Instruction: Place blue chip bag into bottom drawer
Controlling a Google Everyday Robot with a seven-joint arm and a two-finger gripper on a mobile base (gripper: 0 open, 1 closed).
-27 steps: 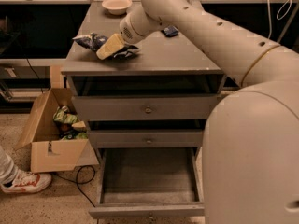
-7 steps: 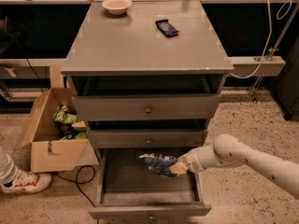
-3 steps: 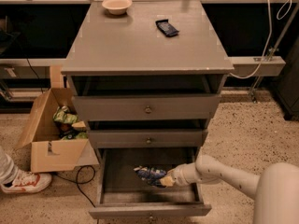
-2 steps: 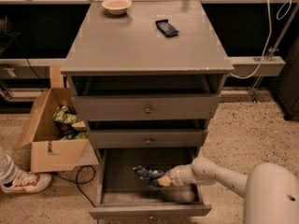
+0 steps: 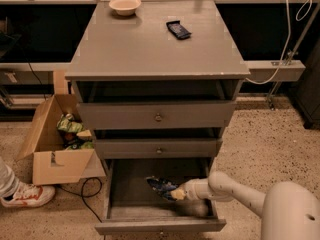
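The bottom drawer (image 5: 125,211) is pulled open below two shut grey drawers. The blue chip bag (image 5: 161,186), crumpled dark blue foil with light patches, is inside the drawer near its middle, low over the drawer floor. My gripper (image 5: 176,193) reaches in from the right and is opening at the bag's right end. The white arm (image 5: 235,189) runs off to the lower right.
A small flat dark blue packet (image 5: 178,29) and a white bowl (image 5: 124,5) lie on the cabinet top (image 5: 150,49). An open cardboard box (image 5: 55,149) with green snack bags stands left of the cabinet. A person's shoe (image 5: 27,196) is at lower left.
The gripper carried the bag from the cabinet top down into the open bottom drawer. Over the last second it has lowered slightly and moved left inside the drawer.
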